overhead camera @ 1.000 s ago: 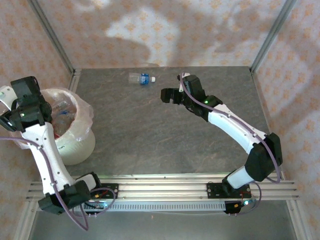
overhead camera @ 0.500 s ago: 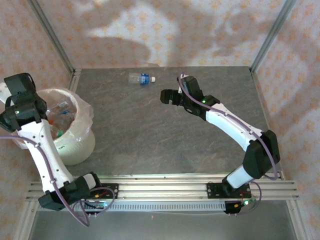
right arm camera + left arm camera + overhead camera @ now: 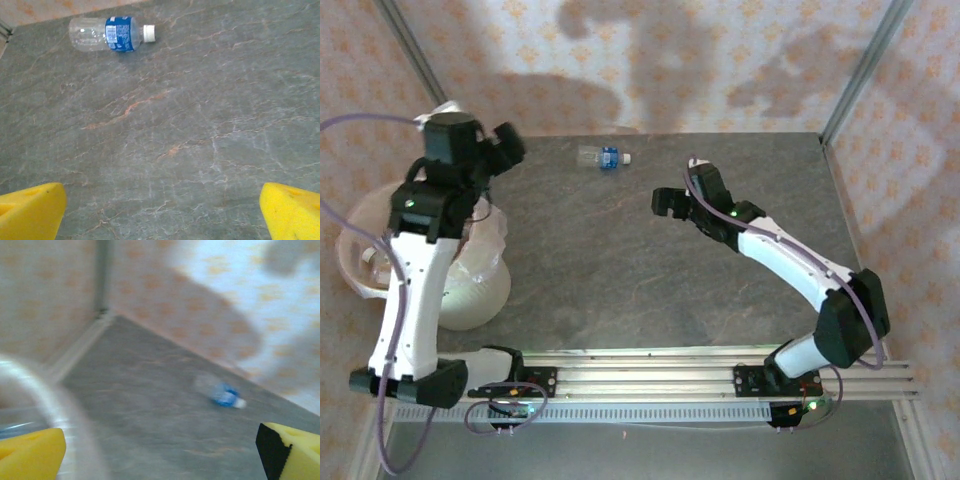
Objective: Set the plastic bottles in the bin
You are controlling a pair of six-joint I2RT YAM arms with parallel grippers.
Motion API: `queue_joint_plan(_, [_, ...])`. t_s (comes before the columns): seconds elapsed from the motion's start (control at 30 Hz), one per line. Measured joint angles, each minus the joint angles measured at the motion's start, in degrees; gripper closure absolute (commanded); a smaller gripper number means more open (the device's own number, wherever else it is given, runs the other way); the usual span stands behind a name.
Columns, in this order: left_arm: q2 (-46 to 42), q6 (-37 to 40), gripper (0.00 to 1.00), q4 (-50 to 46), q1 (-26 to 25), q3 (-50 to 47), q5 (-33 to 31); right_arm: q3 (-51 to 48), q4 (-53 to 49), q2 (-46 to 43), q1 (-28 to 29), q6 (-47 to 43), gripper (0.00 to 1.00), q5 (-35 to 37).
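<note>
Left hand (image 3: pixel 506 146) swinging away from round white lined bin (image 3: pixel 480 295), wide, empty; right hand (image 3: pixel 668 203) wide. Clear blue-labelled plastic bottle (image 3: pixel 603 156) lying on grey tabletop (image 3: pixel 620 290), probably last remaining.

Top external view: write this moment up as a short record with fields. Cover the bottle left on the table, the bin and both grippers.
bottle: clear, blue label, white cap; lying on its side on the table near the far edge
bin: white, at the table's left side, partly hidden by the left arm
left gripper: open, empty, just past the bin, pointing toward the bottle
right gripper: open, empty, over mid-table, short of the bottle
</note>
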Motion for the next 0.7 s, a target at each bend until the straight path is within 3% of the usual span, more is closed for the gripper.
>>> queue_joint_plan(0.13, [9.88,-4.07,0.0,8.96,-9.11,1.92,0.13,-2.1,0.66,-4.33,-1.25,0.0,0.01,1.81])
queue_joint_plan(0.27, [25.18,-6.6,0.0,12.41,-12.5,10.6,2.19,-4.15,1.16,-8.11,-2.34,-0.02,0.01,3.37])
queue_joint_plan(0.53, [60.61,-5.07,0.0,10.12,-11.1,41.62,4.76,-11.52,0.35,-17.66,-3.21,-0.07,0.01,7.17])
queue_joint_plan(0.7, [69.59,-0.72,0.0,10.84,-7.34,44.78,4.02,-15.93,-0.09,-23.37,-3.48,-0.13,0.01,10.32])
